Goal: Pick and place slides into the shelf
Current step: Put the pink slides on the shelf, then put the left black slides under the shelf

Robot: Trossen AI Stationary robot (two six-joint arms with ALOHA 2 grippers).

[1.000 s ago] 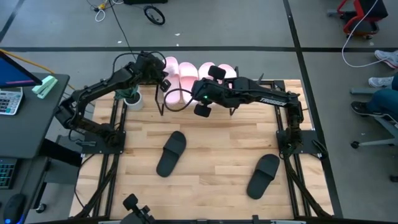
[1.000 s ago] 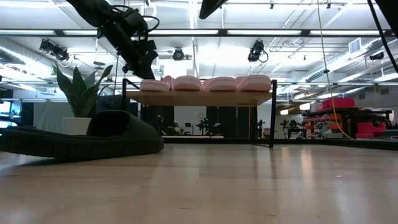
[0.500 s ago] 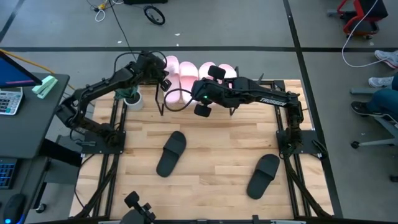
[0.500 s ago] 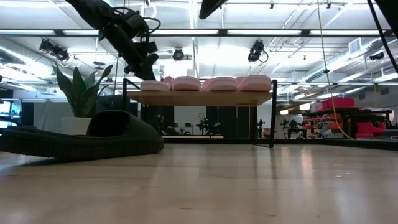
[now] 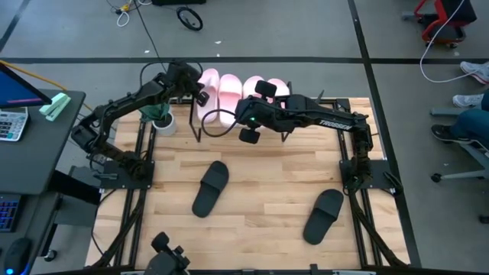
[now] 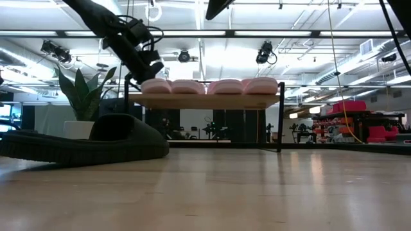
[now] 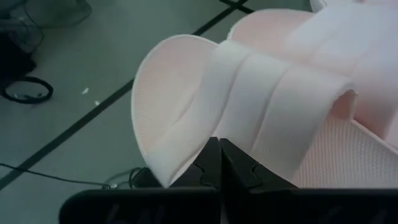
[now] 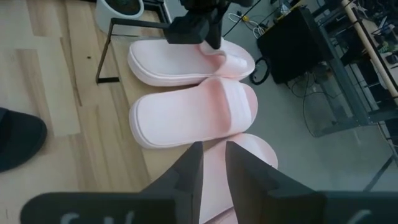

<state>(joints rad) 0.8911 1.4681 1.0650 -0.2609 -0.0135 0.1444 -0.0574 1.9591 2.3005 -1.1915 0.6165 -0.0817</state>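
Four pale pink slides lie side by side on the shelf (image 6: 205, 101) at the table's far edge. My left gripper (image 5: 200, 90) is shut and slants down onto the leftmost pink slide (image 5: 209, 84), also seen as the leftmost pink slide (image 6: 156, 86) in the low view. My right gripper (image 5: 243, 114) hangs open above the row, with nothing between its fingers (image 8: 189, 171). Two black slides rest on their soles on the tabletop: one (image 5: 210, 187) near the middle, the other (image 5: 323, 215) toward the right. My left gripper meets the leftmost pink slide with its shut fingertips (image 7: 219, 163) at the edge of the wide strap (image 7: 249, 112). The fingers slant down at it from the table's left side. The slide lies flat on the shelf's board.
A white pot with a green plant (image 5: 162, 121) stands just left of the shelf. A desk with a calculator (image 5: 11, 122) is beyond the table's left edge. A person's legs (image 5: 470, 114) show at the right. Bare wood lies between the black slides.
My left gripper, still shut, has sunk a little and gone toward the table's far edge, onto the leftmost pink slide's strap. My right arm has kept still.
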